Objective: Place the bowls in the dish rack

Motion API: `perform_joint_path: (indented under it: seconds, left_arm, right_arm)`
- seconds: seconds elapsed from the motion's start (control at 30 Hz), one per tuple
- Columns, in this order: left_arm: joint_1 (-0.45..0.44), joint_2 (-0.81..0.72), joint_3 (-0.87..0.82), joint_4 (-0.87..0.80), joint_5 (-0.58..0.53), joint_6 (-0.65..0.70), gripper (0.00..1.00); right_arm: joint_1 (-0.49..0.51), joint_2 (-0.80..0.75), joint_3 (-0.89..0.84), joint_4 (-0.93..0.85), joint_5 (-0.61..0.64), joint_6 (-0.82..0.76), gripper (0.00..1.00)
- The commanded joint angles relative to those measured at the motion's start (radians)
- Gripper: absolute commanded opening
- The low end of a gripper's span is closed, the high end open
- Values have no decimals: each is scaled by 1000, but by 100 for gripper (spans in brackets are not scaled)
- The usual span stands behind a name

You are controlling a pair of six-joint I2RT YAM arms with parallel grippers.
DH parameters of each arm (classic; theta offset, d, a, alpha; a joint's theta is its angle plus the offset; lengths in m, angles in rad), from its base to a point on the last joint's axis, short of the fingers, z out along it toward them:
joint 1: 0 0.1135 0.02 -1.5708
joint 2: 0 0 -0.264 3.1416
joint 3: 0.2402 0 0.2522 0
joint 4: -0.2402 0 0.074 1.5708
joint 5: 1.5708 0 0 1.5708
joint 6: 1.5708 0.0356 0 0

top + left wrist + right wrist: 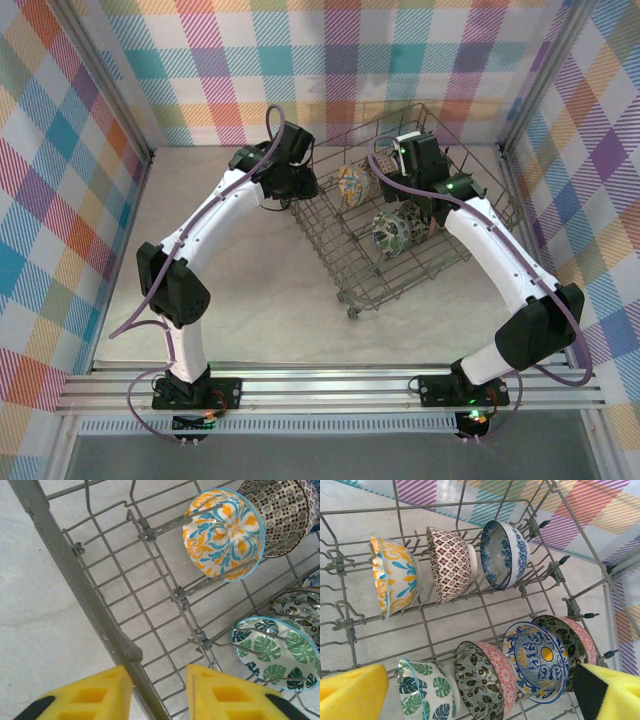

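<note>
From overhead I see the dish rack (420, 265) sitting turned like a diamond on the pale marbled table (230, 290), towards the right and back, with plaid walls (60, 180) closing in on three sides. The left arm (225, 215) reaches to the rack's left corner and the right arm (495, 250) curls over its right side, its wrist hanging above the basket. Patterned bowls (392, 232) stand on edge inside. On the left wrist camera, the left gripper (157, 695) has its jaws mostly closed. The rack's thick grey rim bar (75, 575) and a thin wire run down between the yellow fingers (90, 695), gripping nothing that I can see. Past them an orange-and-teal bowl (225, 532) leans in the tines beside a brown lattice bowl (280, 515), and a green leaf bowl (277, 652) sits nearer. On the right wrist camera, the right gripper (480, 700) is released wide and hovers over the near row: the green leaf bowl, a grey floral bowl (482, 680), a blue-and-yellow bowl (537, 657) and a dark leaf bowl (575, 640), packed close. Behind them the orange-and-teal, brown lattice and blue-white bowl (505, 552) stand in the far row, with upright tines crowding every gap.
</note>
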Motion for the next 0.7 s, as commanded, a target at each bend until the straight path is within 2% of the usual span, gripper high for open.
perform_joint_path:
  seconds: [0.0, 0.17, 0.4, 0.67]
  left_arm:
    - [31, 21, 14, -109, -7, 4, 25]
    - [66, 6, 4, -111, -4, -1, 13]
    - [149, -20, -9, -106, 17, 32, 7]
    - [270, 18, 84, -178, 36, 128, 4]
  right_arm:
    - [-19, 16, 26, 26, -39, 35, 95]
    - [-59, 42, 60, 13, -111, 72, 95]
    - [-127, 81, 113, 8, -176, 104, 95]
    - [-193, 124, 159, -20, -94, 77, 95]
